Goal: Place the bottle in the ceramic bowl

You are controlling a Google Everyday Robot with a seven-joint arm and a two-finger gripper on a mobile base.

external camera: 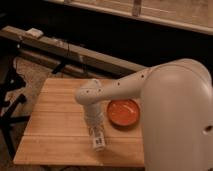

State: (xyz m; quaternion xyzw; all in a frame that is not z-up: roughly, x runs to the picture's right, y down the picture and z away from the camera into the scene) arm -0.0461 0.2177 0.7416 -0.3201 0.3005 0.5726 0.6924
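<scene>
I can't make out the bottle. The gripper (95, 129) hangs down from the white arm, a little above the wooden table. The ceramic bowl (123, 113) is orange-red, shallow and empty. It sits on the table just right of the gripper, a short way behind and to the right of the fingers.
The arm's large white shell (175, 120) fills the right side and hides the table's right part. A long grey rail (75, 52) with cables runs behind the table. A dark stand (10, 100) is at the left on the floor.
</scene>
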